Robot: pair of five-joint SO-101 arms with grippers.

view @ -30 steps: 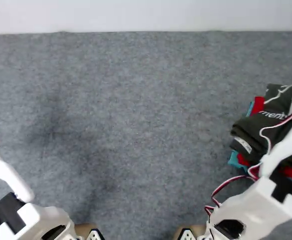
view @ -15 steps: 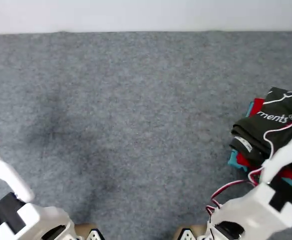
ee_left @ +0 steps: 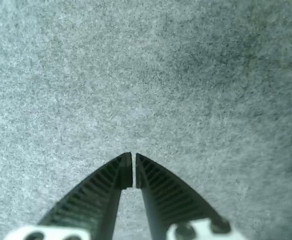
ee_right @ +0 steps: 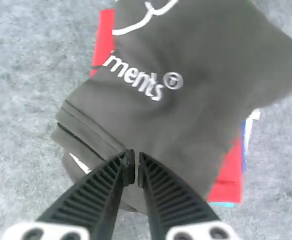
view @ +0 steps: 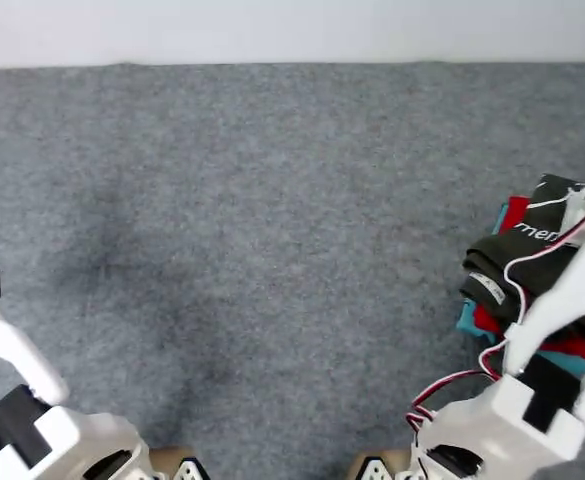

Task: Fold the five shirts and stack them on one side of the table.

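Folded laundry at the far right edge of a grey carpeted surface [view: 272, 200]: the stack of shirts [view: 500, 290] sits just beside the right arm [view: 562, 300], which crosses in front of it in the high view and hides part of the pile. On top lies a dark shirt [ee_right: 200, 100] w/ white lettering and a white line drawing, folded into a thick bundle w/ a small white label showing at one fold. Under it a red shirt [ee_right: 230, 175] sticks out on two sides, and a teal shirt [ee_right: 224, 204] shows as a thin sliver at the bottom; any other layers can't be made out. The right hand [ee_right: 135, 156] is over the dark shirt near its folded edge, ribbed fingers pressed nearly tip to tip w/ only a hairline gap, gripping no cloth; whether the tips touch the fabric can't be told. Red and white wires [view: 452, 385] loop off the right arm near its base. Well apart, at the opposite side of the surface, the left arm [view: 12, 350] is drawn in close to its base. The left hand [ee_left: 134, 157] is likewise closed to a hairline gap, holding nothing, over bare carpet. A pale wall [view: 272, 30] runs along the back edge.
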